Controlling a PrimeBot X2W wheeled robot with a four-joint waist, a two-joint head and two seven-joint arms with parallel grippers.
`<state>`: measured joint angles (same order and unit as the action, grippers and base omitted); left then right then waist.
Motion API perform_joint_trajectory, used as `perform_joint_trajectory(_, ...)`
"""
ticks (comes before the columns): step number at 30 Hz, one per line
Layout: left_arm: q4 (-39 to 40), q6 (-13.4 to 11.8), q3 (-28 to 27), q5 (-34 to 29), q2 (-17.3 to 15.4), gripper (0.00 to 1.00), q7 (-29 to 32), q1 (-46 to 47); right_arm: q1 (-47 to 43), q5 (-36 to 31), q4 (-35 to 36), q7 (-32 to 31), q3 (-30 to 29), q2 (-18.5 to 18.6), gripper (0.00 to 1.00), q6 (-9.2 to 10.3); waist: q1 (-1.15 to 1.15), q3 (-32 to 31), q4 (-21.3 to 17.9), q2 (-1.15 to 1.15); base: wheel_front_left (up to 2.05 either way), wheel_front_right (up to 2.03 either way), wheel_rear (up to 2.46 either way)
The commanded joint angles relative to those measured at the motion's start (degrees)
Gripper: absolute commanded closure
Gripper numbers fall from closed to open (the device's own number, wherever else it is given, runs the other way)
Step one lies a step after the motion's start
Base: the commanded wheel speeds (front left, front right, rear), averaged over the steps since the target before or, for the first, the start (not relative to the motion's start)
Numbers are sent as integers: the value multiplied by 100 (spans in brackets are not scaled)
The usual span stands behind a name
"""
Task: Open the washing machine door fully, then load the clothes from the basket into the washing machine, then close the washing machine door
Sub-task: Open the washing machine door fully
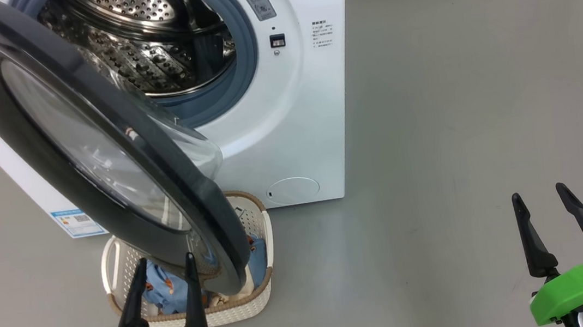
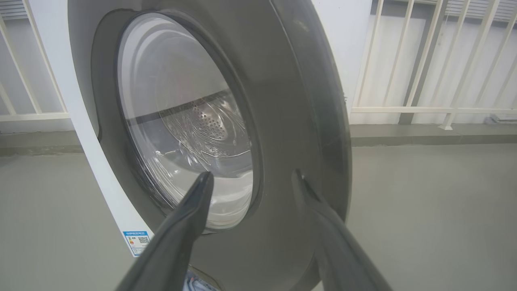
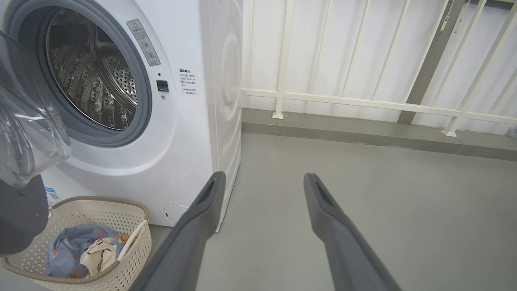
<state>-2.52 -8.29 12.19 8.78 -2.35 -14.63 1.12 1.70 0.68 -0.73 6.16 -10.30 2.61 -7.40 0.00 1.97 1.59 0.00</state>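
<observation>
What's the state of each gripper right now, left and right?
Left gripper: open, empty, fingers pointing at the round, glossy black-rimmed washing machine door.
Right gripper: open, empty, over the grey floor.

The door [image 1: 210,222] stood part-open just beyond the left fingers [image 1: 193,295], overhanging the basket [image 1: 242,309] and barring the drop into it; open floor [image 1: 456,112] lay ahead of the right fingers [image 1: 531,240]; up-left of them the drum [image 1: 145,37] gaped unblocked.

Glossy black rim and clear glass on the washing machine door [image 1: 86,148], smooth white washing machine [image 1: 288,131] casing, shiny perforated steel drum [image 1: 146,48], matt grey-blue door seal [image 1: 243,54], perforated cream plastic basket [image 1: 232,315], soft cloth clothes [image 1: 163,290], matt grey floor [image 1: 456,112]
</observation>
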Motion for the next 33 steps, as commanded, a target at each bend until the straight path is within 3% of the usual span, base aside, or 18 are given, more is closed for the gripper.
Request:
perform_joint_trajectory(1,115,-2,-203,-43,-53,0,-37,132,83,50,131,49,110,27,0,-9,0,0,-2,0,0,0,0)
perform_joint_trajectory(25,92,-17,-191,-22,-53,0,-37,153,128,60,51,64,99,27,0,-9,0,-1,1,0,0,0,0)
perform_joint_trajectory(26,95,-14,-186,0,-53,24,-37,147,128,58,45,66,97,27,0,-9,0,-2,1,0,0,0,0)
perform_joint_trajectory(27,100,-16,-187,32,-53,72,-37,141,128,57,40,68,96,27,0,-9,0,2,0,0,0,0,0)
perform_joint_trajectory(28,102,-16,-186,52,-53,100,-37,138,129,55,35,70,93,27,0,-9,0,2,2,0,0,0,0)
perform_joint_trajectory(33,81,4,-192,63,-53,100,-37,133,134,51,14,67,80,27,0,-9,0,-2,7,0,0,0,0)
